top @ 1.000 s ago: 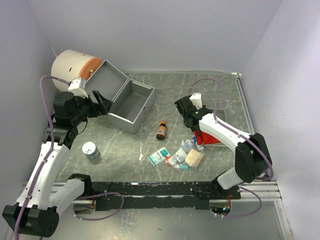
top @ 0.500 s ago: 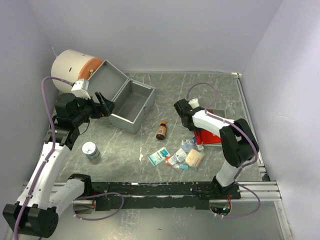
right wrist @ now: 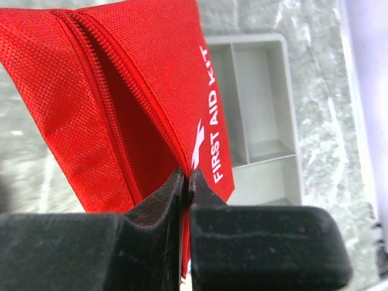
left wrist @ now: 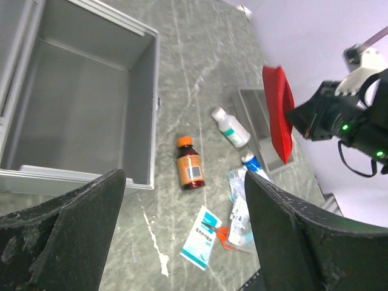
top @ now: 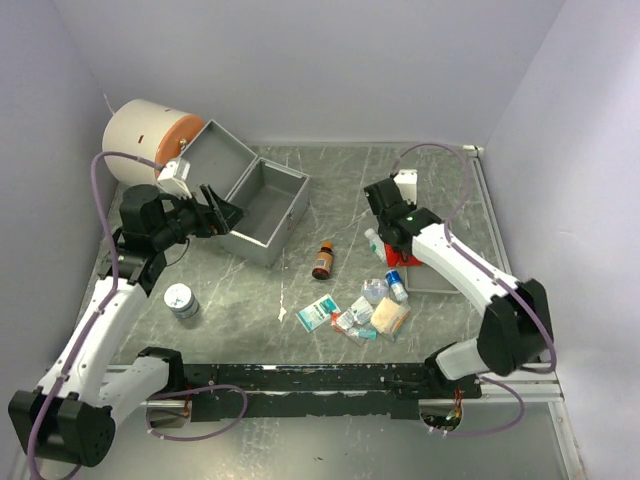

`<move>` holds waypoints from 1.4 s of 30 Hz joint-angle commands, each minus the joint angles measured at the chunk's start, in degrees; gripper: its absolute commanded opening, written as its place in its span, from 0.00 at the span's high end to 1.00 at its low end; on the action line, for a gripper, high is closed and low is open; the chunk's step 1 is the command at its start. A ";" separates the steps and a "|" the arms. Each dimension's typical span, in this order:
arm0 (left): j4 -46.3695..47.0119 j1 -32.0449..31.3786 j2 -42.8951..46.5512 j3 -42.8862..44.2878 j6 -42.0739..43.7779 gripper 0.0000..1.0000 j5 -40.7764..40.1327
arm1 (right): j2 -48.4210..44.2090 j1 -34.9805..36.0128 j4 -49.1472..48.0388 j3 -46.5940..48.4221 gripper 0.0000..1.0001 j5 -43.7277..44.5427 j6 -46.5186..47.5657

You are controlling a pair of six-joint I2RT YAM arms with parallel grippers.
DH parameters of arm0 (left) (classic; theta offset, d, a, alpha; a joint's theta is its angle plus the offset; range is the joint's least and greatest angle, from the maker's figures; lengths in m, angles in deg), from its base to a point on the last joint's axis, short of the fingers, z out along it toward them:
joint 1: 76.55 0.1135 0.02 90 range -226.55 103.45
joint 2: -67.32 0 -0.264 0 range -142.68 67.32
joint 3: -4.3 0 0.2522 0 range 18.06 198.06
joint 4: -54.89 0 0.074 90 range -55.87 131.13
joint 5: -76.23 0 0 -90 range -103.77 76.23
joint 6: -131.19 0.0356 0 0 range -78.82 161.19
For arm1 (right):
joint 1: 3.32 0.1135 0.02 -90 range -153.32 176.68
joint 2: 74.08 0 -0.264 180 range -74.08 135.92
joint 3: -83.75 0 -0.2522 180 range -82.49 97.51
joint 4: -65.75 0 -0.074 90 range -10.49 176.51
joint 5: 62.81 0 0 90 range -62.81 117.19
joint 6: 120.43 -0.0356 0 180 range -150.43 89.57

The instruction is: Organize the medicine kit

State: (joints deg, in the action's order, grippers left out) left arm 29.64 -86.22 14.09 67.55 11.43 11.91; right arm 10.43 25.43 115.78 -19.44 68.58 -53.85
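Right gripper (right wrist: 185,177) is pinched tight on the edge of the red FIRST AID pouch (right wrist: 121,91), next to the zip. Pouch hangs above the shallow divided tray (right wrist: 260,103). Left gripper (left wrist: 182,180) has fingers spread wide, gripping nothing, just beside the open grey case (left wrist: 151,91) (lid tipped back). Amber bottle (left wrist: 190,165), white bottle (left wrist: 230,126) and sachets (top: 350,318) lie on the table (top: 340,180) between case and tray.

You have an orange-faced white drum (top: 140,130) in the table's (top: 340,190) far-left corner, a grey divided tray (right wrist: 264,109) near its right edge.
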 commanded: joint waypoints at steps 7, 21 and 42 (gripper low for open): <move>10.06 -10.98 -8.19 0.62 -7.10 0.13 1.06 | -5.94 -0.24 -10.36 1.96 1.00 -29.45 -8.69; 8.34 -17.91 -10.89 -2.43 -10.90 0.14 -7.39 | 0.94 7.84 -23.78 -1.39 1.00 -40.70 -30.80; -3.75 -18.28 -18.90 -0.99 -8.32 0.25 -12.22 | 7.49 14.84 -27.56 -0.36 1.00 -41.80 -36.82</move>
State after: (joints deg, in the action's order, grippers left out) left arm 26.58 -104.10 -4.91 65.17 3.03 -0.53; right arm 18.98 39.92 92.16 -19.70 28.19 -91.11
